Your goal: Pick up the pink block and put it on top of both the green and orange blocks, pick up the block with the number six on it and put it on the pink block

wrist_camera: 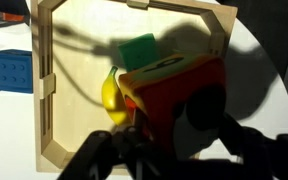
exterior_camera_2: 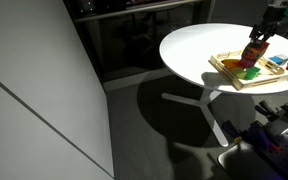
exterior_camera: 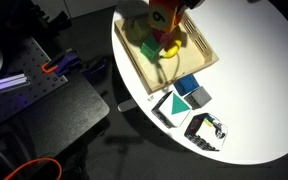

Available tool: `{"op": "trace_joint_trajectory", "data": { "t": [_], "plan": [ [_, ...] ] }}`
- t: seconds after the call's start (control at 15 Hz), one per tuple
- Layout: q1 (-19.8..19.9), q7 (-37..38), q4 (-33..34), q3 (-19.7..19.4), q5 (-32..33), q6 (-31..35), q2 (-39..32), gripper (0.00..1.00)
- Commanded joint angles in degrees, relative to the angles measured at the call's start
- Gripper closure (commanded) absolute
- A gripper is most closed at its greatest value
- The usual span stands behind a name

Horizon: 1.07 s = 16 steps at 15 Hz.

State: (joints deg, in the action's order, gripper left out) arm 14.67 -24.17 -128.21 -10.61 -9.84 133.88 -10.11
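Yellow banana (wrist_camera: 111, 92) just beside orange block (wrist_camera: 172, 88), green block (wrist_camera: 139, 50) behind

Bare tray floor (wrist_camera: 79, 110) (walled) beside green block (wrist_camera: 139, 50)

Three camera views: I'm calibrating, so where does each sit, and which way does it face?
An exterior view: high up, looking steeply down on the white table and wooden tray; the pincer is cut off at the top edge.
An exterior view: far off, looking sideways across the floor at the table; the arm and pincer hang over the tray.
Wrist view: on the wrist, looking down into the tray; the dark pincer fills the bottom edge.
Shared: the tray in all; the blue block in the wrist and an exterior view.
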Motion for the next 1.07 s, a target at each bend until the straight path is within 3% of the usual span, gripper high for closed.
{"op": "trace_joint_trajectory", "data": {
  "t": [0.0,1.0],
  "plan": [
    [0.77,-1.84,-1.32,0.56,-1.46,0.45,1.5,0.0],
    [-0.33,0.59,-5.01,0.17,1.02,-0.24,7.07,0.0]
  ]
}}
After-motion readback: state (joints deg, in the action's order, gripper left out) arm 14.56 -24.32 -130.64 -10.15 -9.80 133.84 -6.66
